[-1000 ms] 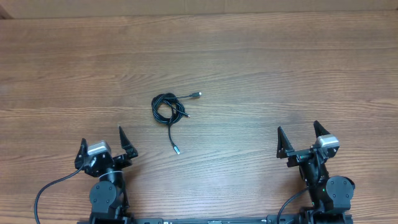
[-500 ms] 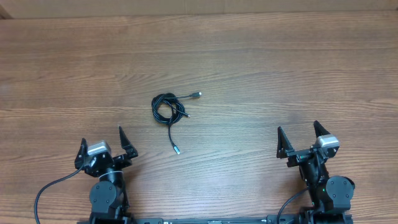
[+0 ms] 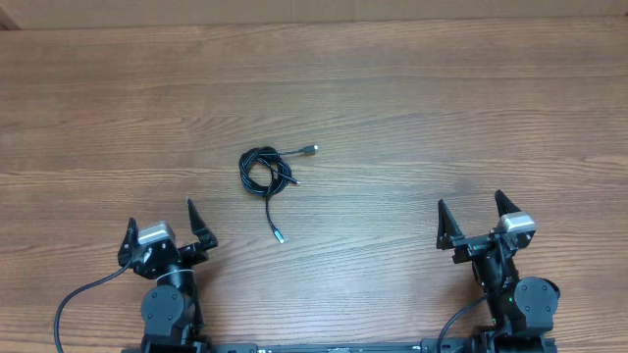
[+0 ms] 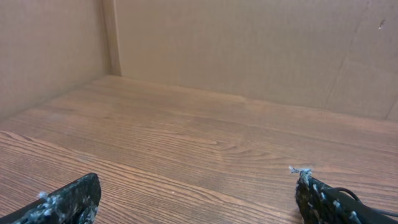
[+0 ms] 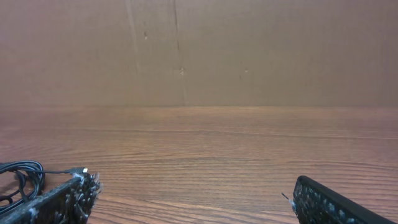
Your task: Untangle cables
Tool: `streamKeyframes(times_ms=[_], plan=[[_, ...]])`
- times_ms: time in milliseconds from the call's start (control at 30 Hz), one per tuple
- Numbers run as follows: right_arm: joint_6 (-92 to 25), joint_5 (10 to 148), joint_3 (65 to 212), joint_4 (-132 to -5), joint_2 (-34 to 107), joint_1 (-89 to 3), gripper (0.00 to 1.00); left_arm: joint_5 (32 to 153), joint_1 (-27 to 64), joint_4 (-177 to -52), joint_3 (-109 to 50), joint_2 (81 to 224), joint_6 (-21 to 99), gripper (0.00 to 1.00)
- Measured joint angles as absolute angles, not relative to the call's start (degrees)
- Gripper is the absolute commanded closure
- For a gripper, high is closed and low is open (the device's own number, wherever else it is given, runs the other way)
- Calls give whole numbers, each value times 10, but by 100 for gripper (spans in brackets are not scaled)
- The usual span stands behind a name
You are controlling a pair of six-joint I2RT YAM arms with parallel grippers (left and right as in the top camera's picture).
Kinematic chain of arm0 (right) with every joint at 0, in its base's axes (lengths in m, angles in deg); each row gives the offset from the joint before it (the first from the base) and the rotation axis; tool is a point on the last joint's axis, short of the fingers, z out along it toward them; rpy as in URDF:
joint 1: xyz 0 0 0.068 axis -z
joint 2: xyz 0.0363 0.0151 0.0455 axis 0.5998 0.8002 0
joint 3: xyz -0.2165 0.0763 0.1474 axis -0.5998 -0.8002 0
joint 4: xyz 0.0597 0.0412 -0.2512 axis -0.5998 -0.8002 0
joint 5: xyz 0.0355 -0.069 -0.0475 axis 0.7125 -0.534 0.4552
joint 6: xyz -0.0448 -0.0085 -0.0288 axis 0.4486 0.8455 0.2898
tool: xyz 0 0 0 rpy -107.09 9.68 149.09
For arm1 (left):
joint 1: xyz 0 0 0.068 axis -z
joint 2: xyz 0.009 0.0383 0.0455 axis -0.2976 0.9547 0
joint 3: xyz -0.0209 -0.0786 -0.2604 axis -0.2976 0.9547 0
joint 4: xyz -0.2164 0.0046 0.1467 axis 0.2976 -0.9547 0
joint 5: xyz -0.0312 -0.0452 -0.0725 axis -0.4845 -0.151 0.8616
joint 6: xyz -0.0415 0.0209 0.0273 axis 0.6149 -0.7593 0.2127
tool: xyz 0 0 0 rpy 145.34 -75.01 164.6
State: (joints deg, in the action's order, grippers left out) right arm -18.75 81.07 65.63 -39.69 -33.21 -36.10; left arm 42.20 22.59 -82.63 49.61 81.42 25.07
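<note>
**Table**: brown wood-grain top, filling the overhead view. A cardboard wall closes its far side.

**Cables**: thin black cords wound into a small loose coil, lying flat on the table left of centre. One silver-tipped plug trails out at 2 o'clock of the coil. A longer tail runs toward 6 o'clock and ends in a second plug. A third short end lies just beside the coil at 4 o'clock. Nothing touches the cords. In the right wrist view the coil shows at the far left edge, behind the left-hand finger.

**Left gripper**: near the table's front edge, at 7 o'clock of the coil and well apart from it. Fingers spread wide, with nothing between them.

**Right gripper**: near the front edge on the other side, at 4 o'clock of the coil, farther from it than the left gripper. Fingers spread wide, with only bare table between them.

**Arm wires**: thick black leads curving from each arm's base at the bottom edge.
</note>
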Motion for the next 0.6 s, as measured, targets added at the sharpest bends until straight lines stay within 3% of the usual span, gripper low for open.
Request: streamKeyframes(times_ms=[600], plan=[[-193,808,656,-395,-332,-361,0,420,226,-825,496,814,251,0]])
